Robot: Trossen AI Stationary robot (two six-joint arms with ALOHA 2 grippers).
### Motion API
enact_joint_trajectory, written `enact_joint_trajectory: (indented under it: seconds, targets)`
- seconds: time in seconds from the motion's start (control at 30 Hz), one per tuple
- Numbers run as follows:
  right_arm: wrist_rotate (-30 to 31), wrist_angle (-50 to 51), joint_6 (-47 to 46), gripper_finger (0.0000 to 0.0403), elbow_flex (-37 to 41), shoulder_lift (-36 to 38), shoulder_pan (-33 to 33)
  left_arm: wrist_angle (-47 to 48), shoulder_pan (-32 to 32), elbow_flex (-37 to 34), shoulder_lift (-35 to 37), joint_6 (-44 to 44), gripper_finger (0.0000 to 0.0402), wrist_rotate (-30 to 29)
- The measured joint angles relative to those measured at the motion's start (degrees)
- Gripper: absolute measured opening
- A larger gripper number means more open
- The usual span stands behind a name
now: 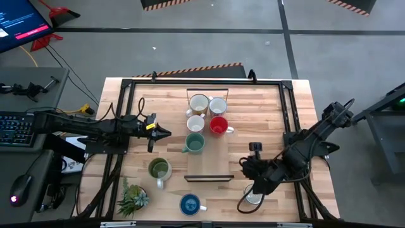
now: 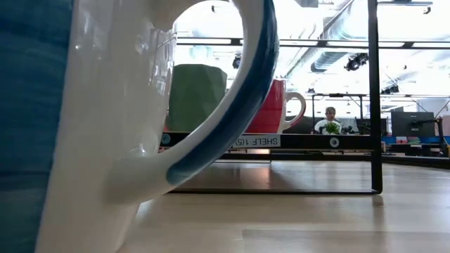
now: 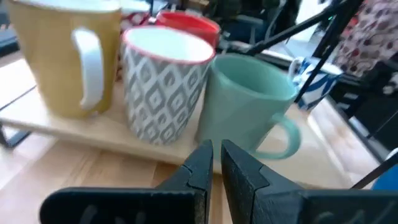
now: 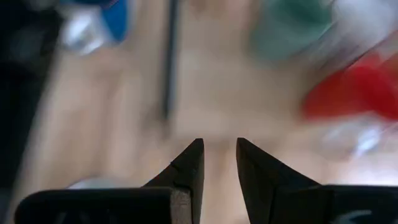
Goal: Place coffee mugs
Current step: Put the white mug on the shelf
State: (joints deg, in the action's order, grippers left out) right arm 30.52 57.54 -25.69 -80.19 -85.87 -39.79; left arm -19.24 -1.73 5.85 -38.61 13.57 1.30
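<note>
Item: mugs, eight expected, seven clearly seen from above.

Shelf point(image 1: 209, 178): a low wooden board in a thin black frame at the middle of the table point(image 1: 297, 114). Five mugs stood upright on its far half, mouths up, long axes vertical, packed close, probably to leave the near half free for the rest. Yellow mug point(image 1: 199, 103) and patterned white mug point(image 1: 218, 105) stood nearest the far edge; a white mug point(image 1: 195, 124) and the red mug point(image 1: 218, 125) came next, the red one's handle pointing toward the right edge; the teal mug point(image 1: 194, 144) stood nearest the centre, handle toward the left edge.

Loose stock, all upright on bare wood near the front edge: olive mug point(image 1: 159, 169), handle toward the front; blue mug point(image 1: 190, 204), handle toward the right edge, beside the small potted plant point(image 1: 133, 197) at the front left corner; a pale mug point(image 1: 253, 197), partly hidden under the right arm.

Left gripper point(image 1: 166, 133): level with the shelf, just left of the teal mug, jaws nearly together and empty, apparently idle.

Right gripper point(image 4: 217, 155): over the front right part of the table beside the pale mug, jaws slightly apart, nothing between them, seemingly set for that pickup.
</note>
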Motion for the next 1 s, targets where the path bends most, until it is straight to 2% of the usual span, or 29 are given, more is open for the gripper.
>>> enact_joint_trajectory:
  seconds: [0.1, 0.17, 0.3, 0.47, 0.57, 0.7, 0.8, 0.9, 1.0]
  targets:
    - [9.51, -6.71, 7.62, 0.0073, 6.21, 0.02, 1.48, -3.07, 0.91, 0.07, 0.00, -2.29, 0.0023, 0.87]
    - [11.94, -11.15, 8.68, 0.0073, 12.09, 0.72, 3.72, -4.40, 1.43, 0.07, 0.00, -3.75, 0.0023, 1.05]
    - [12.53, -20.47, 7.97, 0.0073, 23.94, 5.43, 9.03, -5.73, 2.15, 0.07, 0.00, -5.30, 0.0023, 1.05]
    - [10.20, -34.00, 9.38, 0.0073, 38.07, 16.79, 15.16, -6.01, 2.34, 0.07, 0.00, -5.34, 0.0023, 1.05]
    - [3.69, -41.36, 11.74, 0.0073, 46.30, 25.60, 18.88, -6.06, 2.34, 0.07, 0.00, -6.20, 0.0023, 1.05]
    - [-16.24, -57.22, 17.43, 0.0073, 56.97, 36.43, 23.86, -6.27, 2.34, 0.07, 0.00, -7.99, 0.0023, 1.05]
    - [-25.42, -67.73, 18.66, 0.0073, 63.77, 42.73, 27.41, -6.85, 2.34, 0.07, 0.00, -8.26, 0.0023, 1.08]
    - [-30.88, -72.10, 19.30, 0.0073, 67.74, 45.95, 30.65, -7.71, 2.31, 0.07, 0.00, -8.29, 0.0023, 1.06]
    - [-39.85, -76.98, 21.92, 0.0073, 69.73, 46.60, 34.33, -8.03, 2.06, 0.07, 0.00, -8.30, 0.0023, 1.12]
